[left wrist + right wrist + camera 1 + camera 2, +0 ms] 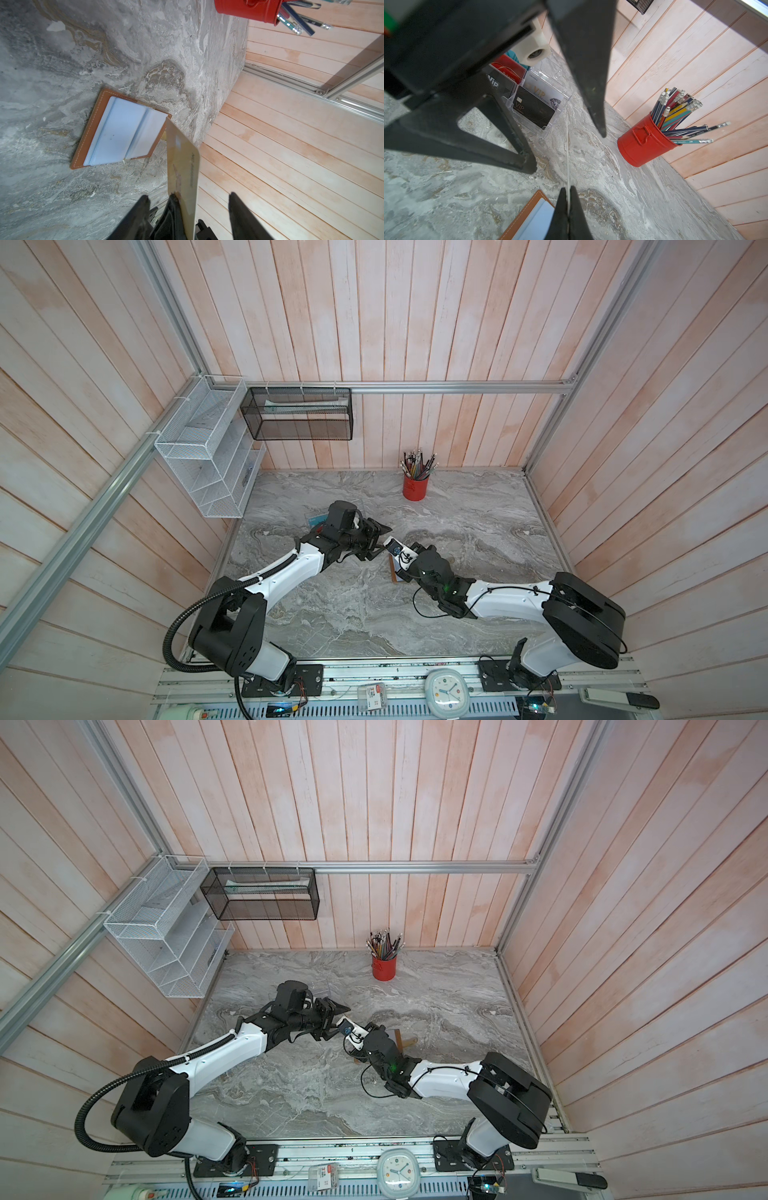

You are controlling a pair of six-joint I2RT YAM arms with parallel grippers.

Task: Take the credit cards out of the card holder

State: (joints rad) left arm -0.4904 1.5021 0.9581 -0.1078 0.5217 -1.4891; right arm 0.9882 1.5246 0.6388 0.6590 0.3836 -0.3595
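Gold-yellow thin plastic card (pixel 182 162): light, stiff, slick. Right gripper (pixel 568 190) pinches its end, left gripper (pixel 189 196) spread astride it; I'd clamp flat faces.

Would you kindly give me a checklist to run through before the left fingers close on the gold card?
1. Right gripper shut on the card: ok.
2. Card between the fingers of the left gripper: ok.
3. Left fingers touching the card: not ok, gaps on both sides.
4. Holder lying open, flat on the table: ok.
5. Other cards left in the holder: cannot tell.
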